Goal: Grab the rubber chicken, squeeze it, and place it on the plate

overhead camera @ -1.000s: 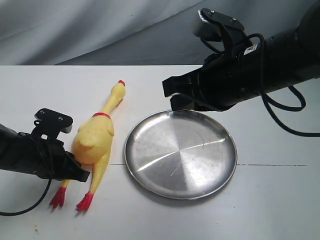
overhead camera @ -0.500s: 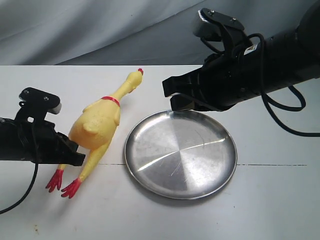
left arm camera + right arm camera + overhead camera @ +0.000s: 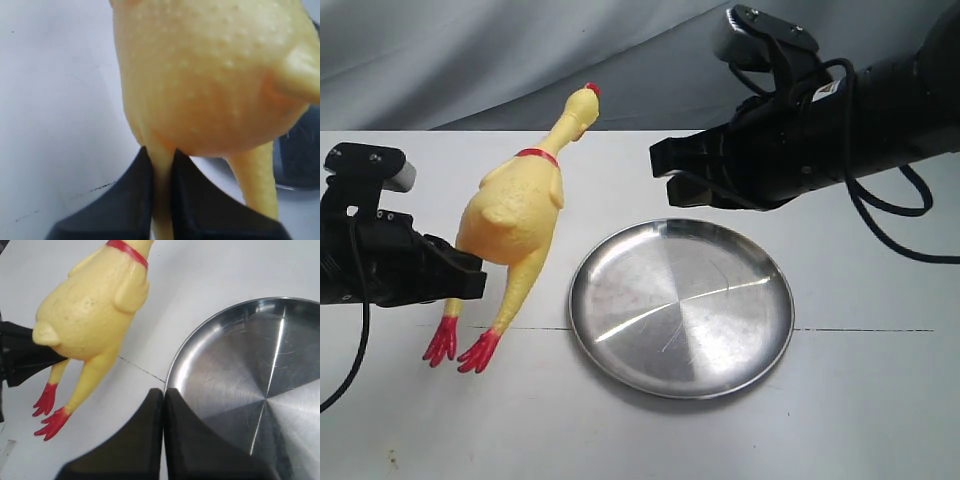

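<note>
Exterior view: rubber chicken (image 3: 515, 215), now raised.
My left gripper (image 3: 159, 159) is pinched tight on one leg. The bird has gone from lying to hanging head-up, apparently clear of the table (image 3: 840, 400), beside the plate (image 3: 720, 345). Squeeze pending. My right gripper (image 3: 163, 395) is closed, empty.

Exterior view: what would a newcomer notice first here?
The yellow chicken, held head-up on the left, with one leg pinched in the left gripper. Beside it on the white table lies the shiny, empty plate, with the shut right gripper hovering above its rim.
</note>
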Motion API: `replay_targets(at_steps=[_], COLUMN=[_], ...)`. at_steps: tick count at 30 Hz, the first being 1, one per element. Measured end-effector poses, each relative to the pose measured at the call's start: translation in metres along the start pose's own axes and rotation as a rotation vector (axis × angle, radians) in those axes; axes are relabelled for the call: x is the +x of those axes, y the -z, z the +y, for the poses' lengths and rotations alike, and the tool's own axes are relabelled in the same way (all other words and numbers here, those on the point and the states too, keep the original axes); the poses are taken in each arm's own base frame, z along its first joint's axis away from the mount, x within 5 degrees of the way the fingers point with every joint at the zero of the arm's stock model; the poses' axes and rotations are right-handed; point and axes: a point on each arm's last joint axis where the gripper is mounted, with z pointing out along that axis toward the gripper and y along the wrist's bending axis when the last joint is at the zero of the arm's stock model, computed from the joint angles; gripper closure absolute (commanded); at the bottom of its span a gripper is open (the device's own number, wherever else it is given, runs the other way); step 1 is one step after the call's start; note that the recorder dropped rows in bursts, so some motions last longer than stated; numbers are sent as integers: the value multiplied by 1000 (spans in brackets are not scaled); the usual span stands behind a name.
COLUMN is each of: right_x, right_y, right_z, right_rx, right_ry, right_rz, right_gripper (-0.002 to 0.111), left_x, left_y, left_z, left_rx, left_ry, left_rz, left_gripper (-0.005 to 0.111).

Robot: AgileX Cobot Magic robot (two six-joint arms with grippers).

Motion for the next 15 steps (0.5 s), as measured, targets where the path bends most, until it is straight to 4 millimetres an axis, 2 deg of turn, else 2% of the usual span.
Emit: replay_targets(at_steps=[3,7,10,15], right_x=[-4,-11,-10,-1], right_y=[3,3,-10,-43], right_z=[-12,-37,-49,-49], right_rx=[23,48,24,-171], right_ry=[-52,-167,-214,-286], right_rz=[-20,-45,-20,71], right_gripper=[108,108,108,108], left_x=[-2,-6,-7,-6], left_y=[7,16,22,25], left_z=[-4,-10,-14,-19], left_rx=[27,56,82,137], left_ry=[-1,-11,-19,-24], left_rz=[-16,-42,-53,-40], left_gripper=[107,107,107,107])
